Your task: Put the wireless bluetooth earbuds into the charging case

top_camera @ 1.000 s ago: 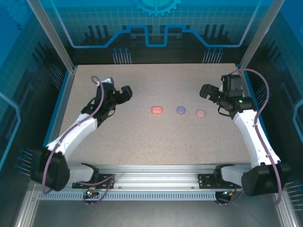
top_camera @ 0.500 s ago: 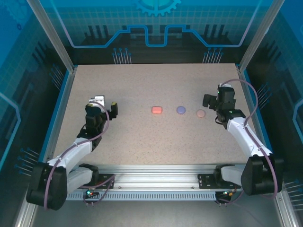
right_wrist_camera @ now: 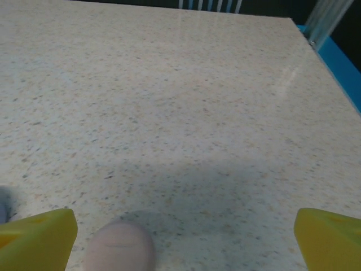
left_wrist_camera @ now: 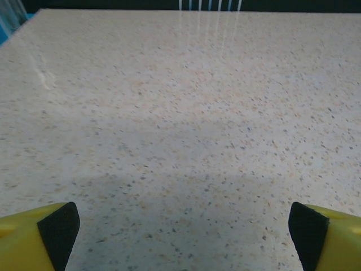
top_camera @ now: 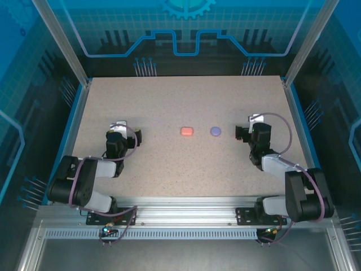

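Both pincers gape wide, gripping nothing: the left pincer (left_wrist_camera: 180, 228) sits low over bare desk (left_wrist_camera: 186, 113), and the right pincer (right_wrist_camera: 183, 240) straddles the pale beige case (right_wrist_camera: 119, 247), which lies nearer its left finger. Mid-desk, the red-orange case (top_camera: 186, 131) lies flat, long axis left to right. The purple case (top_camera: 215, 131) to its right looks round, no axis to call.

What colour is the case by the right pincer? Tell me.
Pale pinkish beige; the case shows best in the right wrist view.
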